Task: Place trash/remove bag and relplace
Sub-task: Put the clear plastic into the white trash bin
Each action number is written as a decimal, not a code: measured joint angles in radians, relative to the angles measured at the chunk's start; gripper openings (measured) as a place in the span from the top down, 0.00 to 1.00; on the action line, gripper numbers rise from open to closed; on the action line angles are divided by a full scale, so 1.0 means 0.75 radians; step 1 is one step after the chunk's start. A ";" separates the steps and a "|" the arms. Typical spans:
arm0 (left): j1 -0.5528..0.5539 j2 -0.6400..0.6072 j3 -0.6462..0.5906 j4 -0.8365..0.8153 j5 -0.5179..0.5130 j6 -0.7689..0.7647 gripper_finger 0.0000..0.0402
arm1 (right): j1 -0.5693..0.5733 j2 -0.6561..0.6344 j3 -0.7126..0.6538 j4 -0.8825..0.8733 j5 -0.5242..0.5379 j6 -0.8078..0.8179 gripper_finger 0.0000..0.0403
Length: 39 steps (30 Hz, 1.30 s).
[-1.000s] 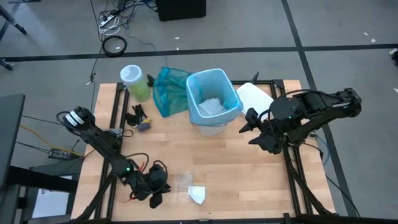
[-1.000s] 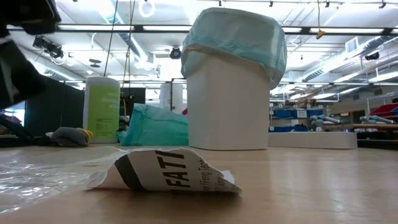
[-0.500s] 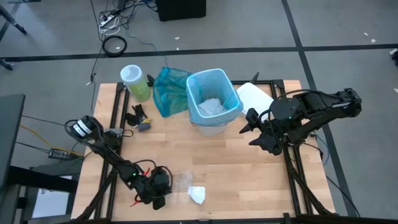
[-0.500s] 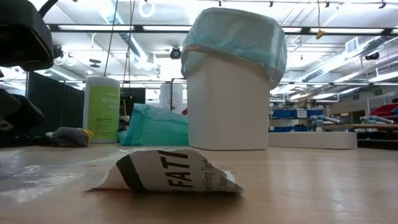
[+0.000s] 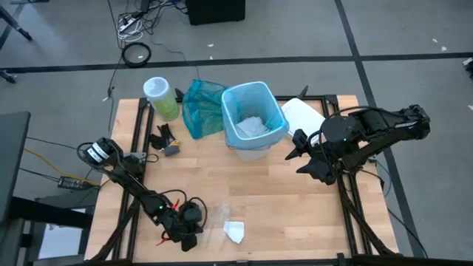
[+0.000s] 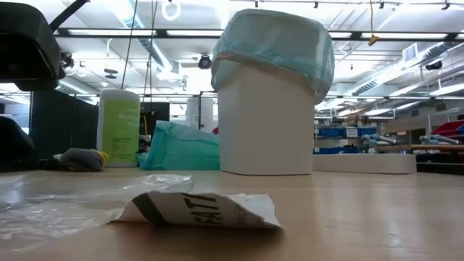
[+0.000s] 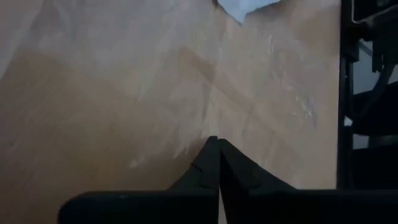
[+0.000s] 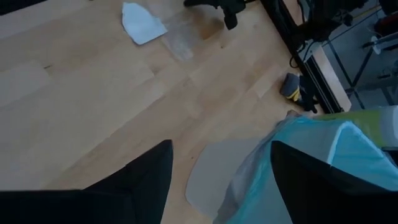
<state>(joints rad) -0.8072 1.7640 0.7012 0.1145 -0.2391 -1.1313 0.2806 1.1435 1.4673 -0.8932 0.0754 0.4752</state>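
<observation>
The bin (image 5: 255,122) stands at the far middle of the wooden table (image 5: 295,214), white-walled, with the thin sky-blue bag (image 6: 275,43) lining it and folded down over its rim. The plastic is translucent and wrinkled, and crumpled white paper (image 5: 250,127) lies inside it. Just left of the bin sits a darker teal bag (image 5: 199,107), bunched up, and farther left a green-tinted canister (image 5: 161,97) with a pale lid.

More trash lies at the near edge: a white printed wrapper (image 6: 203,210), flattened and creased, with dark lettering on it, and beside it on the left a sheet of clear plastic (image 6: 58,214), crinkled and nearly see-through against the wood.

The left gripper (image 5: 189,225) is down at the near left of the table, at the edge of that clear plastic, its fingers (image 7: 214,165) pressed together; the film reaches the tips, but whether it is pinched between them cannot be told. The right gripper (image 5: 297,151) hangs just right of the bin, jaws spread wide and holding nothing.

A small dark and yellow object (image 5: 166,140) lies at the far left.
</observation>
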 joint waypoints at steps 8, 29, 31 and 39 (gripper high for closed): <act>0.055 -0.049 0.148 -0.262 -0.054 0.009 1.00 | -0.003 0.000 0.000 -0.001 0.025 -0.029 0.43; -0.001 -0.063 0.428 -0.641 -0.166 0.244 0.88 | -0.013 0.000 0.000 -0.050 0.049 -0.191 0.39; -0.001 -0.063 0.410 -0.619 -0.167 0.256 0.86 | -0.016 0.000 0.000 -0.060 0.049 -0.197 0.36; -0.001 -0.063 0.262 -0.373 -0.165 0.309 0.80 | -0.047 -0.001 0.000 -0.070 0.048 -0.208 0.28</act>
<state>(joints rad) -0.8078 1.7168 0.8979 -0.1652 -0.3630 -0.8997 0.2453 1.1431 1.4673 -0.9459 0.1116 0.3191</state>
